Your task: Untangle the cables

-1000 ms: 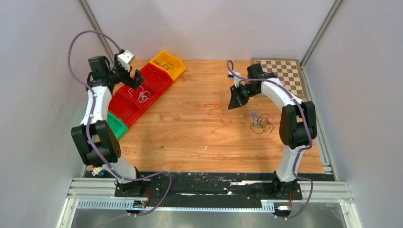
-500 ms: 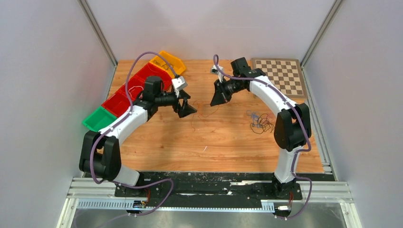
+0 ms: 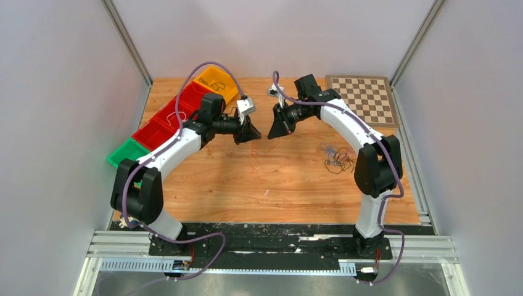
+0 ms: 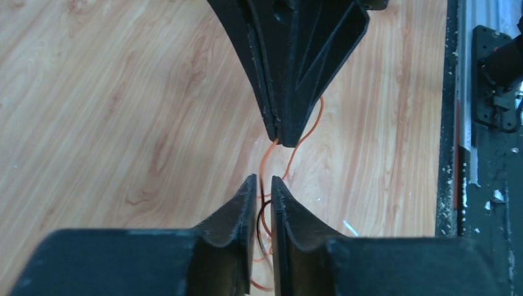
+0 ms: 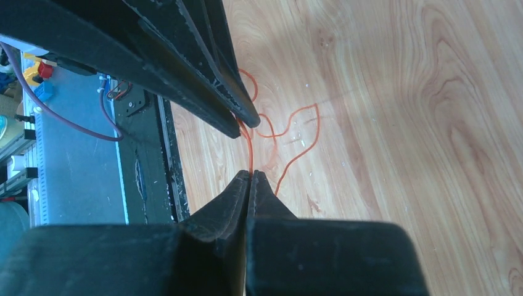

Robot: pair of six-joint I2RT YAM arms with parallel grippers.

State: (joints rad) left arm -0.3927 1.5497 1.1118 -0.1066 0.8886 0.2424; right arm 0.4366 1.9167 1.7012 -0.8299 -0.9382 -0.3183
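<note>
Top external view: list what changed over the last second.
The left gripper swung from the bins to the middle of the table and narrowed its jaws around the orange wire, a slit still showing. The right gripper, shut on that wire, carried it up and left. The dark tangle, bins and chessboard stayed put.

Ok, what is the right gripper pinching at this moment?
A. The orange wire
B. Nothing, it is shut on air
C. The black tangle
A: in the right wrist view the orange wire runs straight into the shut tips of the right gripper, while the black tangle lies apart from it, untouched.
</note>
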